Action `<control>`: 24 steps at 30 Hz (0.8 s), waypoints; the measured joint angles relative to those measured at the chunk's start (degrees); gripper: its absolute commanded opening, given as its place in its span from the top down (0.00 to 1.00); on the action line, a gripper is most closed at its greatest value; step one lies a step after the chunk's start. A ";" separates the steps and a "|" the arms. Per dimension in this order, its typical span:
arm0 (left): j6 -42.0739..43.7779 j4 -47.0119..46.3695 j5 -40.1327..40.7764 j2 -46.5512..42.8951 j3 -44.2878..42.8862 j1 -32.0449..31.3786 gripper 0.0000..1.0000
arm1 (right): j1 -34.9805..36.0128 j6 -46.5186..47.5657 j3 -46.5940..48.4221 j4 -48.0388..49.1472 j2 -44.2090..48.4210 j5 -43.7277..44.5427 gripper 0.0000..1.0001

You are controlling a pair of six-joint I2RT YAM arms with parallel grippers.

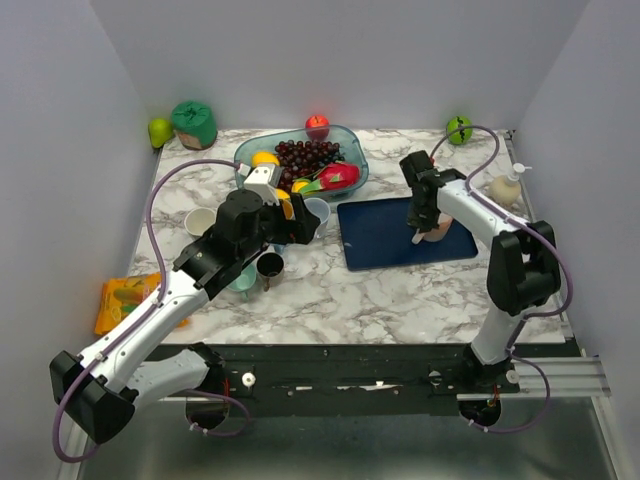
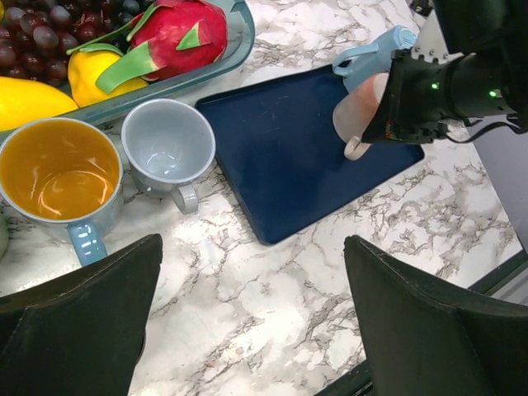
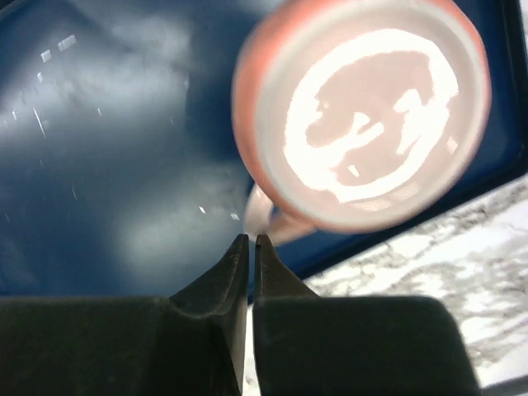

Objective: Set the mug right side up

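Note:
A pink mug (image 1: 434, 231) stands upside down on the dark blue tray (image 1: 380, 240). Its base (image 3: 363, 115) faces the right wrist camera and its handle (image 3: 266, 216) points out toward the front left of the tray. My right gripper (image 1: 424, 214) is shut and empty, with its tips (image 3: 251, 240) just by that handle. The mug also shows in the left wrist view (image 2: 356, 111), beside the right gripper. My left gripper (image 2: 252, 318) is open and empty above bare marble, left of the tray and near two upright mugs.
An orange-lined mug (image 2: 58, 177) and a grey-blue mug (image 2: 167, 147) stand by the fruit bowl (image 1: 352, 176) with grapes and a dragon fruit. A white cup (image 1: 200, 220), a dark metal cup (image 1: 270, 265), a soap bottle (image 1: 507, 188) and an orange bag (image 1: 125, 300) are around.

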State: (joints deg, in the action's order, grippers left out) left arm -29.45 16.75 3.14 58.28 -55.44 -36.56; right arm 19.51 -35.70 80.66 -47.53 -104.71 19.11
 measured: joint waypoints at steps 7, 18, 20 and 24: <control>-0.61 0.00 -0.07 -1.33 0.76 0.13 0.01 | 0.00 -1.14 -2.64 0.20 8.22 0.15 0.43; -0.66 0.04 -0.04 -1.73 0.87 0.20 0.01 | 0.00 -7.39 -1.03 -2.36 0.61 4.92 0.40; -0.66 0.07 -0.04 -1.73 0.87 0.20 0.01 | 0.00 -8.46 -0.90 -2.82 -0.81 5.51 0.40; -0.63 0.09 -0.04 -1.73 0.87 0.24 0.01 | 0.00 -9.81 0.70 -3.28 -2.89 6.45 0.45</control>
State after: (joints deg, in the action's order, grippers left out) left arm -30.09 16.84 3.09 56.55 -54.57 -36.32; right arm 19.51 -45.52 81.36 -50.81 -107.59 25.56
